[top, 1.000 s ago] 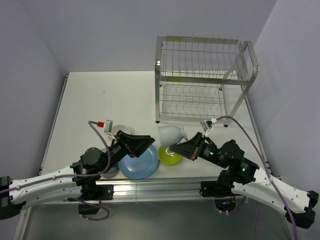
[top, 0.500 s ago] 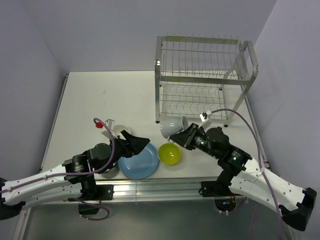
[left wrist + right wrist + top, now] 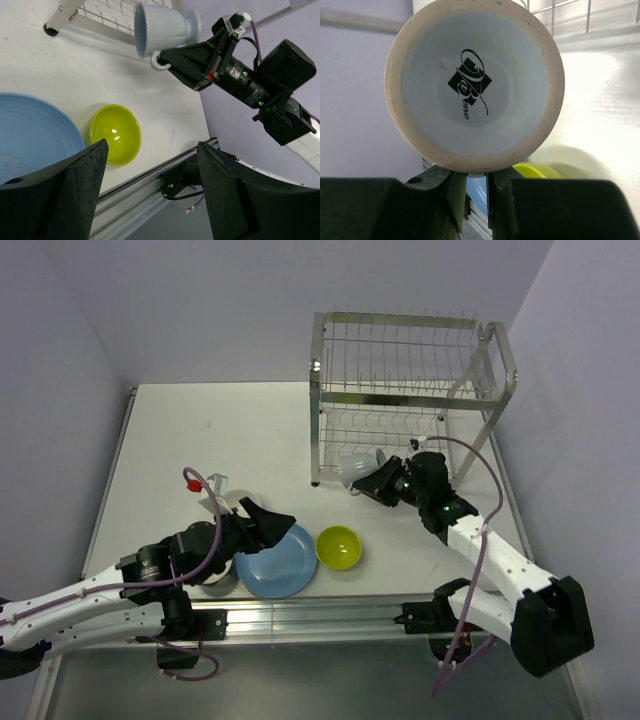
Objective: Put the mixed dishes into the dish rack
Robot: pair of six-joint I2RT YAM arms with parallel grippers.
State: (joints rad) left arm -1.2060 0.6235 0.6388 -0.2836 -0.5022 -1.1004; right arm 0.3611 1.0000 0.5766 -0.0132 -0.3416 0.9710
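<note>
Top external view has the pale blue-grey mug (image 3: 358,462) lying on its side in the air, right at the front of the dish rack (image 3: 316,420), near the lower shelf and beside the left front leg. Its mouth turns away from the right end effector (image 3: 372,483), and its base faces the right wrist camera, where a black printed logo shows. The 2 fingers of that end effector are pressed together on the mug's handle, which hangs below the mug body. The right arm reaches far forward from its base at the near edge, forearm slanting up toward the rack, wrist turned left.

On the table (image 3: 200,440), well short of the rack, sit the lime-green bowl (image 3: 339,547) and, just beside it on the left, the large blue plate (image 3: 275,565). The left arm lies low across the near left corner, elbow raised. The left end effector (image 3: 272,520) points right over the plate's far rim, fingers spread wide and holding nothing.
</note>
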